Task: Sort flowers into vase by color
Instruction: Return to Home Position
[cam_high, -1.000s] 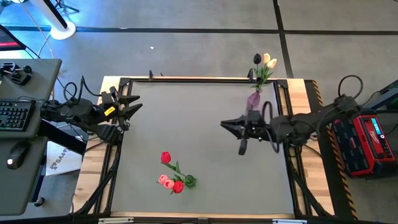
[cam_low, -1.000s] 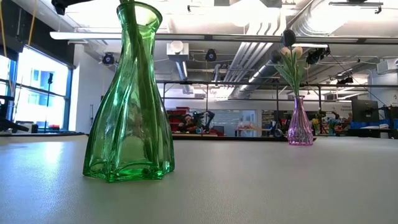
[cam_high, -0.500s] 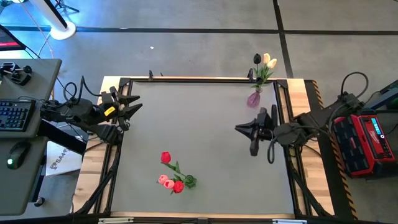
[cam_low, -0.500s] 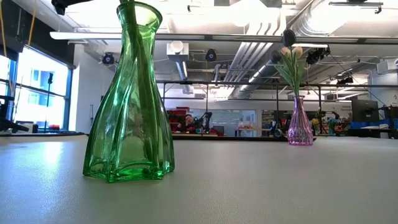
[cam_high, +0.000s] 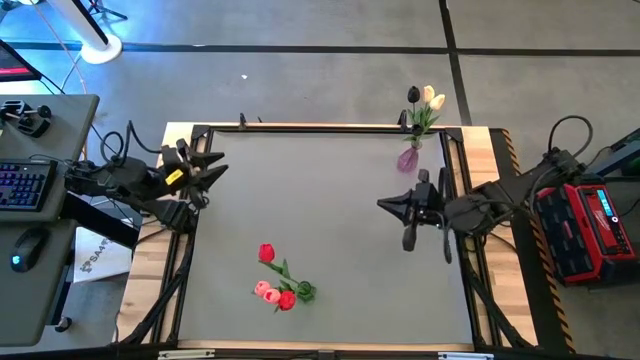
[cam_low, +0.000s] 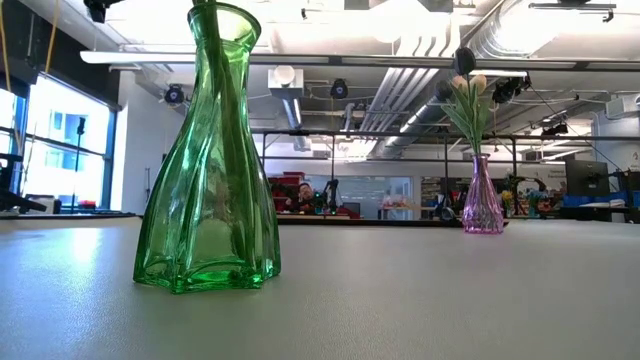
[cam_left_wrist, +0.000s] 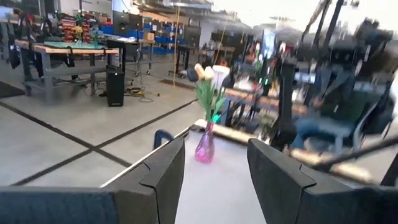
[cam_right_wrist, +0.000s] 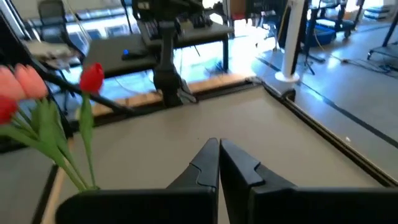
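Observation:
A pink glass vase (cam_high: 408, 158) stands at the table's far right corner, and a near-black and cream tulips (cam_high: 425, 97) stick in it by their stems; the low view shows this pink vase (cam_low: 482, 200) too. A green glass vase (cam_low: 208, 160) stands near the table's near edge with red and pink tulips (cam_high: 275, 285) in it. My right gripper (cam_high: 383, 205) hovers shut right of the table's middle, pointing toward the left edge. My left gripper (cam_high: 218, 165) waits open at the far left corner, and its wrist view looks at the pink vase (cam_left_wrist: 204, 147).
The right wrist view shows the red and pink tulips (cam_right_wrist: 37, 93) off to one side and the left arm (cam_right_wrist: 166, 59) across the grey table (cam_high: 330, 230). The table has a raised frame around it. A desk with a keyboard (cam_high: 22, 185) stands beyond the left edge.
My right gripper has drawn back toward the table's right edge. The vases, the flowers and the left arm have stayed where they were.

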